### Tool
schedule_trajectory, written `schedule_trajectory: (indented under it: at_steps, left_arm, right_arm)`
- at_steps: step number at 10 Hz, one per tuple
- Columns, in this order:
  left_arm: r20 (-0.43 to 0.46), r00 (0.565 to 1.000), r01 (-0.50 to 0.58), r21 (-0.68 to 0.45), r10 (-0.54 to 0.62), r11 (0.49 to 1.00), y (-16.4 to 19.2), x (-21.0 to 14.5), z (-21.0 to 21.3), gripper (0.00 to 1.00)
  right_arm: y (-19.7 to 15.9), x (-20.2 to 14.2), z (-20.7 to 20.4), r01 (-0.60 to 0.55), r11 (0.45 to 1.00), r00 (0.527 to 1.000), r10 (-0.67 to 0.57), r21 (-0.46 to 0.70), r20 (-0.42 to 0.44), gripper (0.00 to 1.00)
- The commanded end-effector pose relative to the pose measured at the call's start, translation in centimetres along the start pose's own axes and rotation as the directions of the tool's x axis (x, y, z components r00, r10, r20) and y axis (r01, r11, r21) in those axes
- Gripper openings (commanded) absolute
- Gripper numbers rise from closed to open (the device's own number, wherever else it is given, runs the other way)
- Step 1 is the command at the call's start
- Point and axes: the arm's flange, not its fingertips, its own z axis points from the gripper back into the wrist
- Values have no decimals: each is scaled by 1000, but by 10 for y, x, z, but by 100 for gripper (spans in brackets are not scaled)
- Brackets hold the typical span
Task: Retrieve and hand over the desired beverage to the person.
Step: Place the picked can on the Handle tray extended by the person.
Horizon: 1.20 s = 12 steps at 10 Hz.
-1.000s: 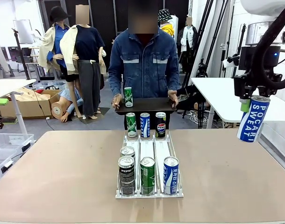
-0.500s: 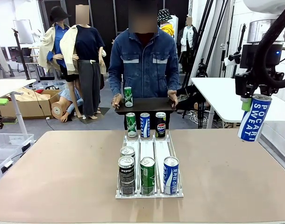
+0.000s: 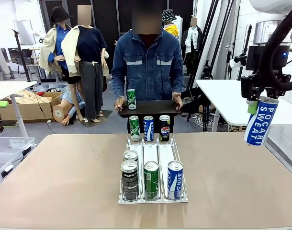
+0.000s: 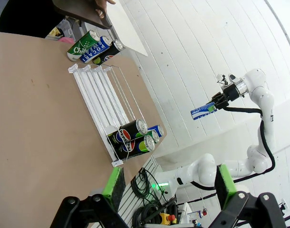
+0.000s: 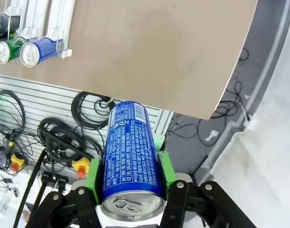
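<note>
A: Where is the beverage?
B: The Pocari Sweat can (image 3: 259, 121) hangs tilted at three o'clock, clamped in the right gripper (image 3: 253, 101), off the table's (image 3: 64, 177) edge.
A: The left gripper (image 4: 169, 183)?
B: Jaws wide apart, empty.
A: The person (image 3: 147, 62)?
B: At twelve o'clock, holding a tray (image 3: 151, 108) carrying a green can (image 3: 131, 99).

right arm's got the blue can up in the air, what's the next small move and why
Probably carry the blue Pocari Sweat can left and forward toward the dark tray the person holds out. The right gripper is shut on the can, hanging off the table's right edge, far from the tray, where one green can already stands with room beside it.
</note>
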Motion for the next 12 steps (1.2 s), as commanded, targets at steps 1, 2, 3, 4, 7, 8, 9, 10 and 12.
schedule_trajectory:
  at_steps: [1,2,3,4,7,8,9,10,12]
  left_arm:
    - [4,1000,5,-2,-5,1000,-2,-1,1,100]
    - [4,1000,5,-2,-5,1000,-2,-1,1,100]
    - [4,1000,5,-2,-5,1000,-2,-1,1,100]
    - [4,1000,5,-2,-5,1000,-2,-1,1,100]
    - [4,1000,5,-2,-5,1000,-2,-1,1,100]
    - [4,1000,5,-2,-5,1000,-2,-1,1,100]
    - [4,1000,5,-2,-5,1000,-2,-1,1,100]
    - [4,1000,5,-2,-5,1000,-2,-1,1,100]
    - [4,1000,5,-2,-5,1000,-2,-1,1,100]
  right_arm:
    - [0,-4,-2,7,1000,1000,-7,-1,2,20]
    - [0,-4,-2,7,1000,1000,-7,-1,2,20]
    - [0,-4,-2,7,1000,1000,-7,-1,2,20]
    - [0,-4,-2,7,1000,1000,-7,-1,2,20]
    - [0,-4,-2,7,1000,1000,-7,-1,2,20]
    - [0,-4,-2,7,1000,1000,-7,-1,2,20]
    - [0,-4,-2,7,1000,1000,-7,-1,2,20]
    - [0,-4,-2,7,1000,1000,-7,-1,2,20]
    - [0,-4,-2,7,1000,1000,-7,-1,2,20]
